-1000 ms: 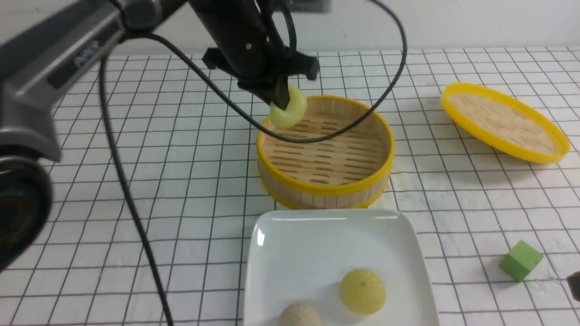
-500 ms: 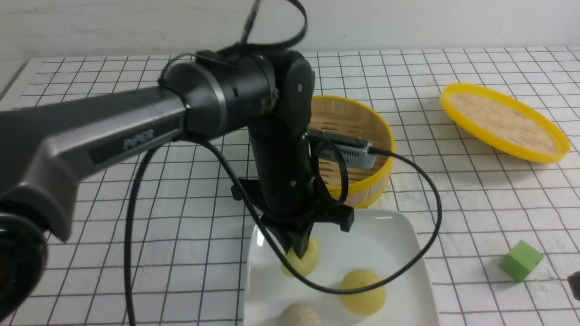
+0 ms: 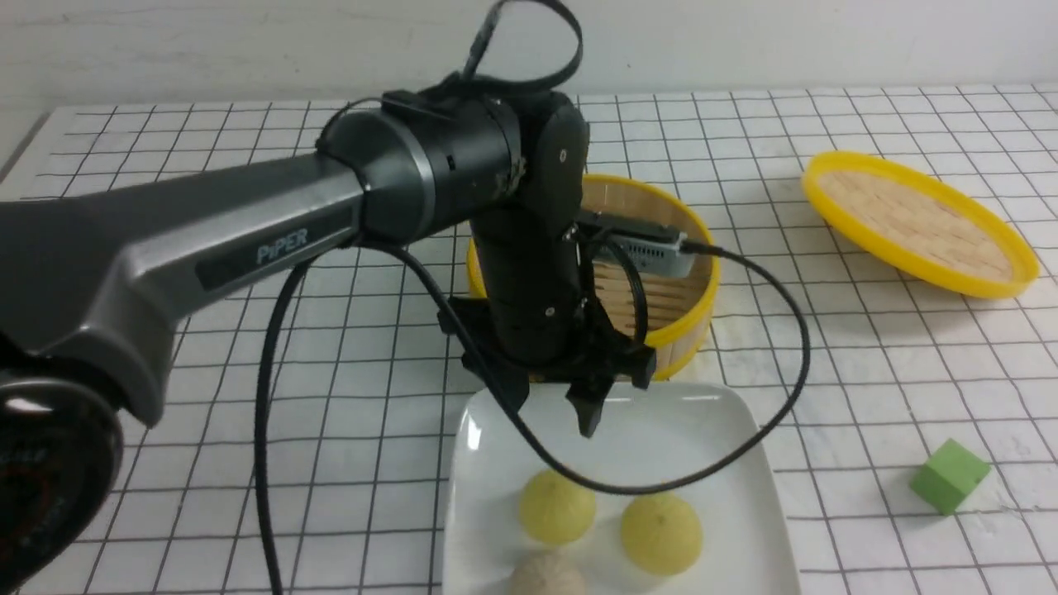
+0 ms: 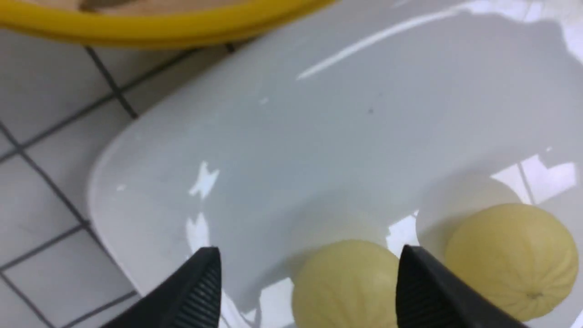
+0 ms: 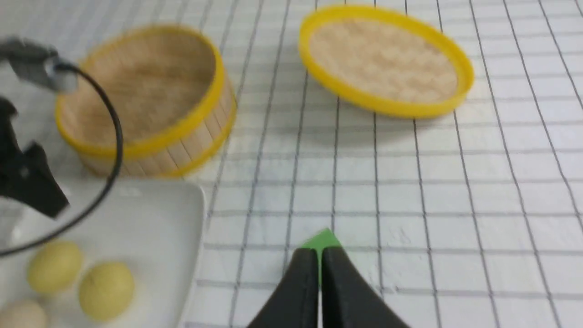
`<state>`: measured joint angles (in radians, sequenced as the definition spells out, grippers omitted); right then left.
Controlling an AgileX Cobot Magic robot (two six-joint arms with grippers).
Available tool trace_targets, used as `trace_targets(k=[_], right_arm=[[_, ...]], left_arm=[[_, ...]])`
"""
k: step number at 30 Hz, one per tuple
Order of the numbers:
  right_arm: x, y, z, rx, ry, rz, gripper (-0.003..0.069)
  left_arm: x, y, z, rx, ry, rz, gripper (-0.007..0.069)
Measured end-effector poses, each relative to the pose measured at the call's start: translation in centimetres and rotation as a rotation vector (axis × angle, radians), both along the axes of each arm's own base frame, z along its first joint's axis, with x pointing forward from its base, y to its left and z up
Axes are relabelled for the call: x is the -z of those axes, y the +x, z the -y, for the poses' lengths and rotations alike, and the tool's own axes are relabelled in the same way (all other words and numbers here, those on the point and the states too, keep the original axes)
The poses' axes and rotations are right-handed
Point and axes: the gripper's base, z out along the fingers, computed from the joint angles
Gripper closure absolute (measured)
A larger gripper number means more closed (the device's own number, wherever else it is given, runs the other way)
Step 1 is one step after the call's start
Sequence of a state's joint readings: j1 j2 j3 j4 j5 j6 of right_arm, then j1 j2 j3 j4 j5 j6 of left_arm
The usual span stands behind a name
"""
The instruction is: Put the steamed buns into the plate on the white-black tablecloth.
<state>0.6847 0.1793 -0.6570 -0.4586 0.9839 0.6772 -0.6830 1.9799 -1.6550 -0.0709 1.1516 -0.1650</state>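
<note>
At the centre of the front view, left tool (image 3: 552, 413) released, jaws spread and empty, hanging over the far part of the plate (image 3: 711, 463). Lower centre, resting on that plate: pale yellow bun (image 3: 556, 506) just beside second yellow bun (image 3: 660, 533), beige bun (image 3: 545, 576) cut by the bottom edge. White-black tablecloth (image 3: 331, 413) beneath it all. Steamer basket (image 3: 690, 322) behind the plate, partly hidden by the arm; lid (image 3: 917, 223) at upper right; green cube (image 3: 949, 475) at lower right. From the left wrist: fingers (image 4: 200, 291) wide apart, clasping nothing, one yellow bun showing between them down on the plate, the other just outside one finger. From the right wrist, rather blurred: right tool (image 5: 319, 255) clenched, tips pressed together on nothing, green cube peeking just past them; plate and buns off to one side.
</note>
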Motion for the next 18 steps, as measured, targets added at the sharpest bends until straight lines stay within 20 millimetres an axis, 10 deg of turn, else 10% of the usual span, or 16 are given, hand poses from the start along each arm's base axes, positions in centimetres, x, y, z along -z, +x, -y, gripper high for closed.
trace_targets(k=[6,18], right_arm=[[3.2,0.9,-2.3,-0.168,0.059,0.249,0.0657],[5.9,0.2,-4.6,-0.439,-0.021,0.166,0.0675]], left_arm=[[-0.9,0.2,-0.2,0.009,0.023,0.024,0.0160],[-0.8,0.0,-0.5,0.030,0.059,0.003,0.0622]])
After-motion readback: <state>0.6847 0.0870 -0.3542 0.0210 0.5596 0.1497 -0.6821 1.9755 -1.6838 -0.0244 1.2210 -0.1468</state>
